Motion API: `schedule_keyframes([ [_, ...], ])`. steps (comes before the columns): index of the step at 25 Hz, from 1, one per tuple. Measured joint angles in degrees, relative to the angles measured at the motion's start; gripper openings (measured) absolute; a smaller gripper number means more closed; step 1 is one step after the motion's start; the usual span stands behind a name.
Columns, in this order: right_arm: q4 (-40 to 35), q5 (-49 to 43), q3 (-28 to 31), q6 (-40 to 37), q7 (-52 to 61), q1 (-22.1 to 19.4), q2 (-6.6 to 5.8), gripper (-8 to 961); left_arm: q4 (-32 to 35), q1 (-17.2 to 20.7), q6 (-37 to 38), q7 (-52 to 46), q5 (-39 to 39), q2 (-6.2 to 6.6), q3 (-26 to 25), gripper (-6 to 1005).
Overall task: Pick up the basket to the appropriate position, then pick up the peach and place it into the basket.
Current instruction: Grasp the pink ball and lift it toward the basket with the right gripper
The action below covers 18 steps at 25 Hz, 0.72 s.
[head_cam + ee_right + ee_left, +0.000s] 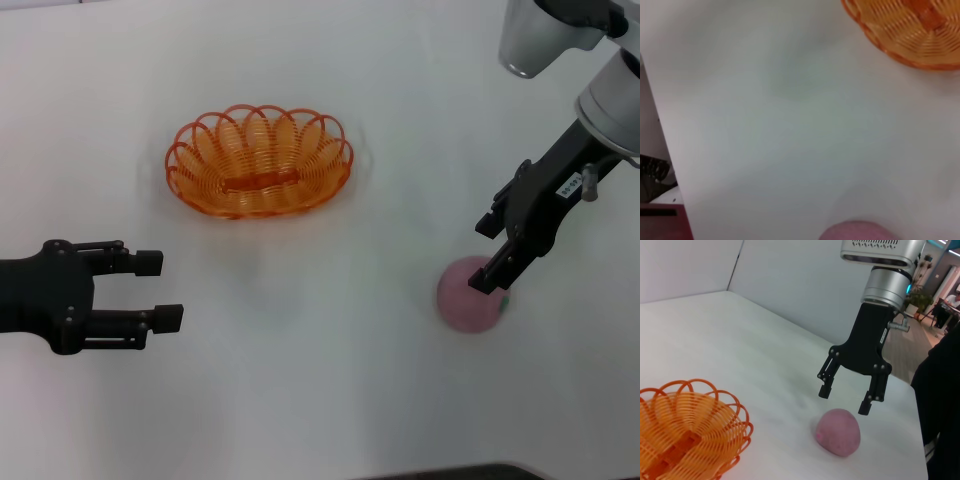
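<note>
- Basket point(259, 163): the oval orange wire basket sits upright on the white table point(330, 380), toward the far middle of the head view, empty, with its flat centre strip showing. Nothing touches it. Its rim also shows in the left wrist view point(690, 430) and in the right wrist view point(910, 30).
- Right gripper point(489, 250): it hangs over the table's right side, pointing down, directly above the peach. The left wrist view point(845, 401) shows its two fingers spread wide, tips just above the fruit and apart from it, holding nothing.
- Left gripper point(158, 290): low on the left side of the table, near the basket but apart from it, lying level, fingers parted and empty.
- Peach point(468, 294): the dusty-pink round fruit rests on the table at the right, well apart from the basket, beneath the right gripper point(838, 432).
</note>
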Motion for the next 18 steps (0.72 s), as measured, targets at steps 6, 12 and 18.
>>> schedule_keyframes([
  [6, 1.1, -0.3, -0.4, 0.5, 0.0, 0.4, 0.00, 857, -0.6, -0.1, -0.2, -0.1, 0.3, -0.04, 0.0, 786],
  [12, 1.3, -0.3, -2.3, 1.1, -1.8, -0.1, -0.01, 850, -0.6, -0.1, -0.2, -0.2, 0.4, -0.05, 0.0, 786],
  [18, 2.1, -0.4, -2.8, 1.7, -1.8, 0.1, -0.04, 588, -1.2, -0.1, -0.3, -0.2, 0.4, -0.18, 0.0, 786],
])
